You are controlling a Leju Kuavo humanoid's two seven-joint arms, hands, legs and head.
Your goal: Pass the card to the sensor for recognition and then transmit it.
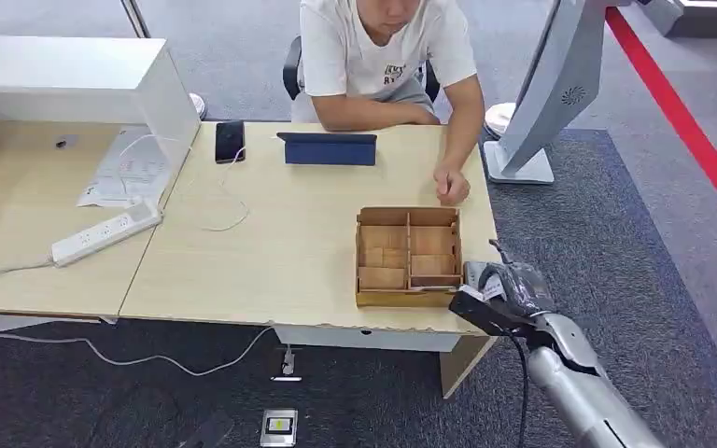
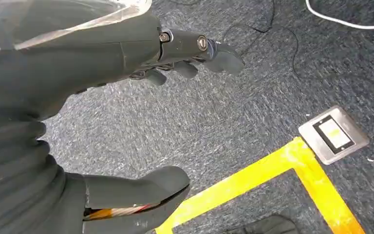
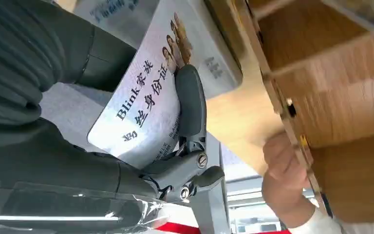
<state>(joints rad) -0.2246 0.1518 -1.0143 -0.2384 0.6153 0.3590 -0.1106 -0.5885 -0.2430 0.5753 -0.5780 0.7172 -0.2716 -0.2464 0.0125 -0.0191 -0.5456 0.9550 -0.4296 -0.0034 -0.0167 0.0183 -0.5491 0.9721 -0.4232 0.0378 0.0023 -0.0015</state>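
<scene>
"One card (image 3: pixel 146 105), and the right hand (image 1: pixel 504 291) had it," said the first observer. "In the right wrist view the printed face was turned to the camera, with a grey finger (image 3: pixel 190 100) pressed across it. The hand sat at the near right corner of the table (image 1: pixel 271 252), just beside the wooden box (image 1: pixel 408 257)."

"And the left hand (image 2: pixel 141 122)?" asked the second.

"It hung low over the carpet (image 2: pixel 233 126) with its fingers (image 2: pixel 195 53) apart from the thumb and nothing between them."

"Where was the sensor?"

"Just right of the wooden box, partly under the right hand. A dark phone (image 1: pixel 230 140) and a blue tablet (image 1: pixel 329 149) lay at the far side, in front of the seated person (image 1: pixel 383 56), whose hand (image 1: pixel 452 187) rested on the table beyond the box."

"So what looked risky?"

"The grip, mostly. The card seemed held by pressure on its flat face, not by its edges, so any swing of the arm could have let it slide out and drop off the table edge. The box stood to the left of the hand; a low reach across might have caught its wall. And if the finger covered the printed face at the sensor, the reading might have failed."
</scene>
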